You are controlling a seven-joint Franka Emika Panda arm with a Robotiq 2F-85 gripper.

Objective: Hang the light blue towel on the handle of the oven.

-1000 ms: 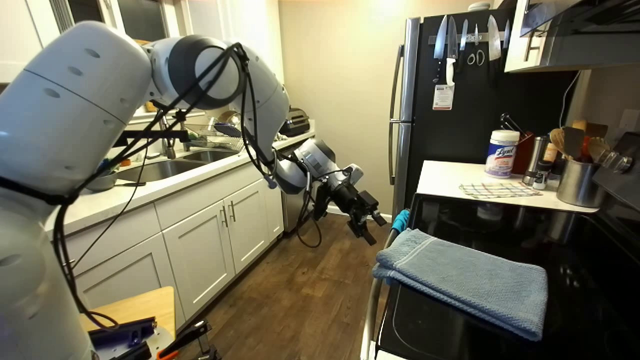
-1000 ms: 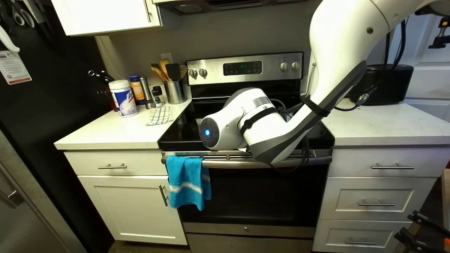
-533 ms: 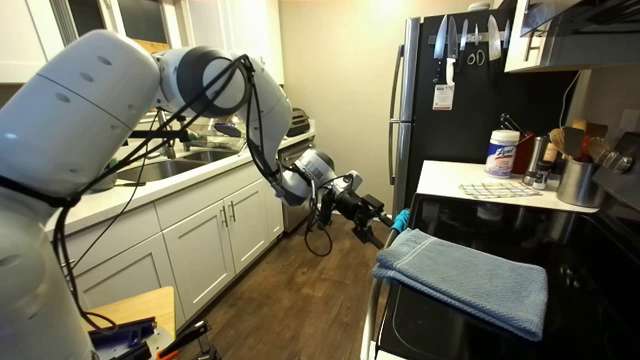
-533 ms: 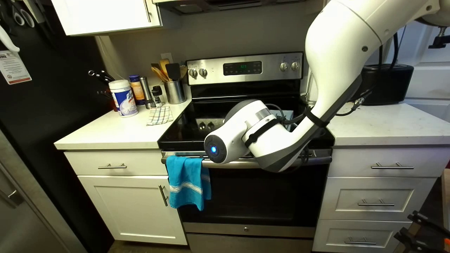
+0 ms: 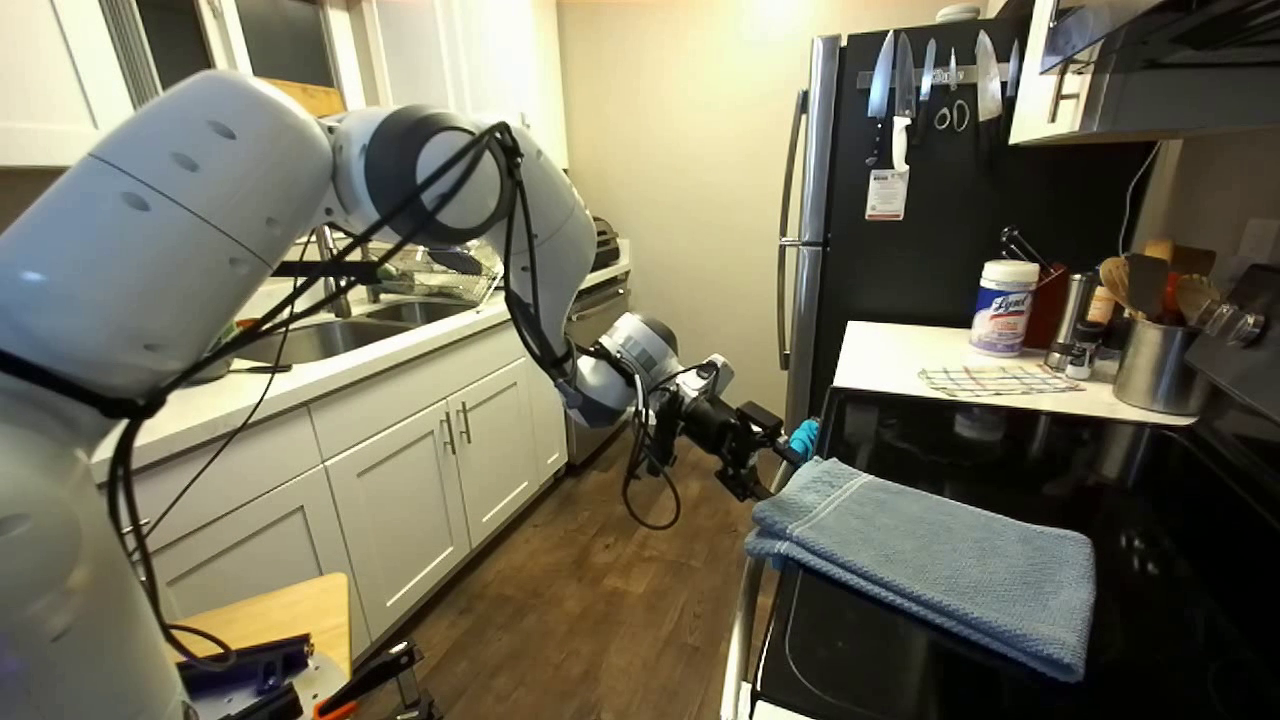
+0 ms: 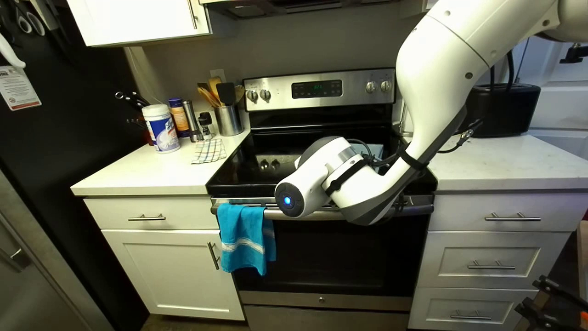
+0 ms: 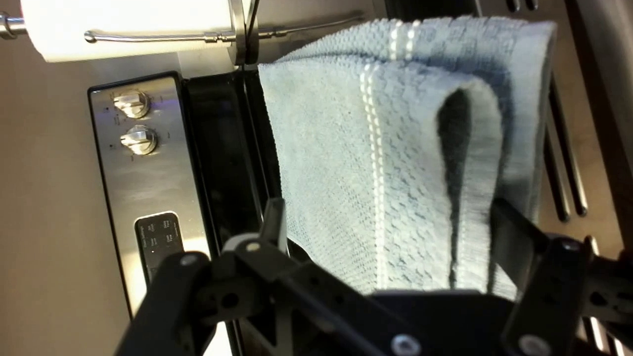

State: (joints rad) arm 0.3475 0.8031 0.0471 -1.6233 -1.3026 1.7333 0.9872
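Kitchen: white cabinets and a sink lie behind your fingers, and a black fridge stands well off to one side of them.
Oven: straight ahead of your fingers, its dark glass cooktop stretching away past the tips to the control panel.
Light blue towel: folded in layers on that cooktop, its white-striped end right before your fingertips and jutting past the oven's front edge toward them.
Gripper: your fingers are spread wide, and the wrist view shows the towel's looped fold between them; whether either one touches it, you cannot tell.
Handle: the silvery bar runs along the oven front close to your fingertips; in an exterior view the towel's end hides part of it.
Small cloth: bright turquoise with a white stripe, draped over the handle on the fridge side of your fingers.
Counter: on that same side of your fingers, past the oven, it bears a wipes tub, a checked cloth and a metal pot of utensils.
White roll: well beyond your fingers, at the top of the wrist view.
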